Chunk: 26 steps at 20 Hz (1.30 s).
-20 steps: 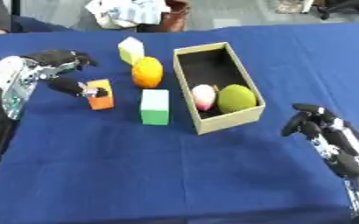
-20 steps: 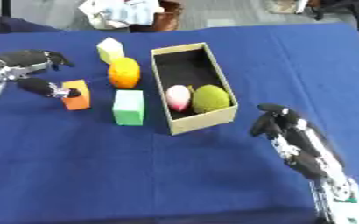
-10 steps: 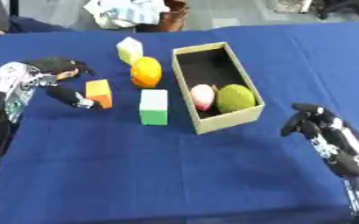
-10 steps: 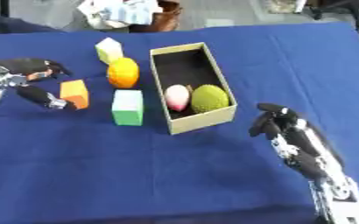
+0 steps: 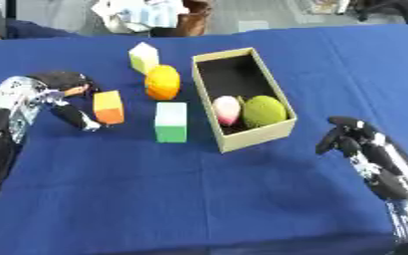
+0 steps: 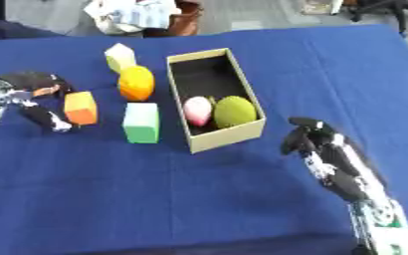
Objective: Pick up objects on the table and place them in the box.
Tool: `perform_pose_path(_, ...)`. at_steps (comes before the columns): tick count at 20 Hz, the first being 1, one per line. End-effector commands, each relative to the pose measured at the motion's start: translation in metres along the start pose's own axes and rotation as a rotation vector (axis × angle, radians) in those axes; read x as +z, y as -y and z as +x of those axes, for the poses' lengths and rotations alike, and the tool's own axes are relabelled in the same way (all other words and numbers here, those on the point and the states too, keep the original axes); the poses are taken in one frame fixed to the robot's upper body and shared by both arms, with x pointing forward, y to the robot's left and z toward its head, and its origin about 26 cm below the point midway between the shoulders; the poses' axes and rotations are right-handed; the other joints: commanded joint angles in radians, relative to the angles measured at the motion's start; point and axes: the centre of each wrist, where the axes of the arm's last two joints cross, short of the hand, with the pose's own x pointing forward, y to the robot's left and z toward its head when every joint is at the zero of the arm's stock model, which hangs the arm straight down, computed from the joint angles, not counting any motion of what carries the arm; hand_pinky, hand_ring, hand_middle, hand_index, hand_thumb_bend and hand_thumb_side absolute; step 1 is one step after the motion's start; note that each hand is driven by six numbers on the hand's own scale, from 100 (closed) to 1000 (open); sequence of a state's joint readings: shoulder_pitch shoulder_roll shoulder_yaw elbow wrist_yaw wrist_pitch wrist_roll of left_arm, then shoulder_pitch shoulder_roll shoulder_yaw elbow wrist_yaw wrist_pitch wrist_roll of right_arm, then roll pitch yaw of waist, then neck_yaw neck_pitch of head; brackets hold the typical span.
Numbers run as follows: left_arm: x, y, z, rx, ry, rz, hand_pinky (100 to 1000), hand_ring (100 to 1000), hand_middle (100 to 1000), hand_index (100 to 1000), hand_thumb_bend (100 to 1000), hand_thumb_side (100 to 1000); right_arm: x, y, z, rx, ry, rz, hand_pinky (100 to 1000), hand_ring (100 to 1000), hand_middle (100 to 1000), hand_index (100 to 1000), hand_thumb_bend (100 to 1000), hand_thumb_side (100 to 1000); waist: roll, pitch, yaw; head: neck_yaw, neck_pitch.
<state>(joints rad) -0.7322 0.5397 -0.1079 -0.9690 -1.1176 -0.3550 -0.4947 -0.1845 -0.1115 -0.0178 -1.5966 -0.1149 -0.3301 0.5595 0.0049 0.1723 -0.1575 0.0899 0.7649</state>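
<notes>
An orange block (image 5: 109, 107) lies on the blue table at the left. My left hand (image 5: 49, 93) is just left of it, open, its fingers (image 5: 66, 79) above the block's far corner and the thumb (image 5: 78, 118) reaching toward its near corner. Whether it touches the block I cannot tell. A green and white block (image 5: 171, 122), an orange fruit (image 5: 162, 82) and a pale yellow-green block (image 5: 143, 57) lie between that hand and the cardboard box (image 5: 258, 140). Inside the box lie a pink thing (image 5: 228, 110) and a green ball (image 5: 264, 111). My right hand (image 5: 354, 143) rests open at the lower right, holding nothing.
The blue cloth (image 5: 199, 199) covers the whole table. Beyond its far edge sits a heap of white and brown clutter (image 5: 151, 15). The box's far half (image 5: 229, 74) holds nothing.
My left hand has drawn down and to the left, its thumb swinging below the orange block. The blocks, the fruit, the box and my right hand have stayed put.
</notes>
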Motion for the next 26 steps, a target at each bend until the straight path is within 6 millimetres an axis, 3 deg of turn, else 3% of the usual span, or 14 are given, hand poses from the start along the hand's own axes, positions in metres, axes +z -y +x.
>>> perform_pose_path(1,0.006,-0.01,-0.007,0.01,0.0,0.041,739,621,594,796,379,410,-0.002,0.006,0.005,0.026,0.009,0.011,587,593,560,826,100,470,0.008,-0.022,0.0,-0.004,0.004)
perform_pose_path(5,0.012,-0.02,-0.006,0.068,0.036,0.136,722,578,514,751,214,329,-0.002,0.006,0.005,0.027,0.01,0.009,587,593,560,826,100,470,0.006,-0.023,0.002,-0.006,0.001)
perform_pose_path(6,0.014,-0.025,-0.006,0.081,0.047,0.159,722,578,514,751,214,329,-0.002,0.006,0.005,0.027,0.01,0.009,587,593,560,826,100,470,0.006,-0.023,0.002,-0.006,0.001)
perform_pose_path(9,0.024,-0.049,-0.001,0.109,0.101,0.25,725,574,504,754,101,281,-0.002,0.006,0.005,0.027,0.009,0.009,587,593,561,826,100,470,0.005,-0.025,0.004,-0.009,0.001)
perform_pose_path(14,0.032,-0.094,0.02,0.162,0.226,0.375,723,562,490,751,100,255,-0.002,0.006,0.004,0.025,0.007,0.012,587,592,560,826,100,470,0.002,-0.029,0.008,-0.012,0.0)
perform_pose_path(20,0.001,-0.131,0.07,0.168,0.344,0.369,721,569,497,757,100,259,-0.006,0.001,0.003,0.013,0.018,0.029,587,591,560,825,100,470,-0.012,-0.027,-0.007,-0.011,-0.009)
perform_pose_path(26,-0.039,-0.14,0.12,0.119,0.365,0.334,723,586,519,771,100,266,-0.009,-0.003,0.001,-0.001,0.029,0.044,587,589,560,825,100,469,-0.029,-0.022,-0.028,-0.011,-0.017)
